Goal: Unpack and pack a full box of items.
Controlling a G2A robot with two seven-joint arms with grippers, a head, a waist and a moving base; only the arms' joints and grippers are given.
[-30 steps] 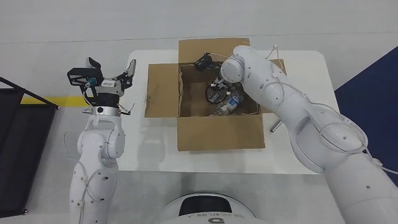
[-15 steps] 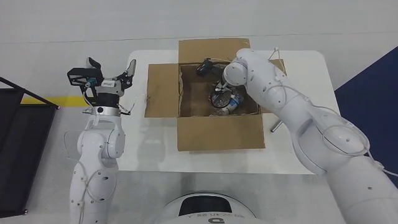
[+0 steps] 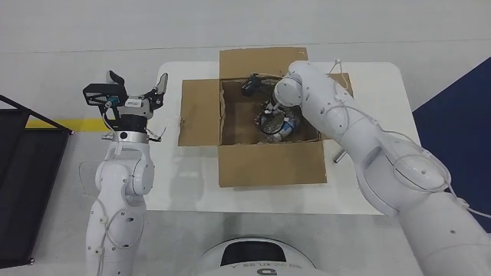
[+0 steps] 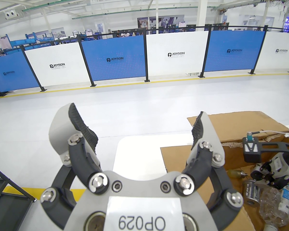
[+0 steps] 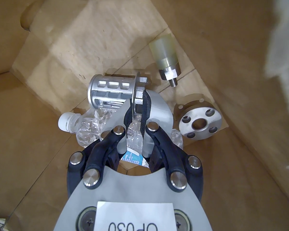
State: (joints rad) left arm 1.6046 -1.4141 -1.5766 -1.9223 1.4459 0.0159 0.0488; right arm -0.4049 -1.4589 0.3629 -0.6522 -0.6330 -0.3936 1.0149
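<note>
Two arms were up, and only the right one was down inside the open cardboard box (image 3: 265, 165) on the white desk (image 3: 192, 176). There the right pincer (image 5: 141, 102) had its fingers drawn close together, clamped on the toothed rim of a slotted metal cylinder (image 5: 110, 92) lying on its side. Just beneath that cylinder sat a crushed clear plastic bottle (image 5: 86, 128) with a white cap. Beside the pincer lay a round steel flange (image 5: 200, 122) with a ring of holes, flat on the box floor. Near it, toward a corner, rested a yellowish cylinder (image 5: 163, 51) with a threaded metal stud at one end. Over at the desk's left edge, the left pincer (image 4: 137, 123) hung raised with its fingers spread wide apart and nothing between them, well apart from the box, whose flaps were folded out.
</note>
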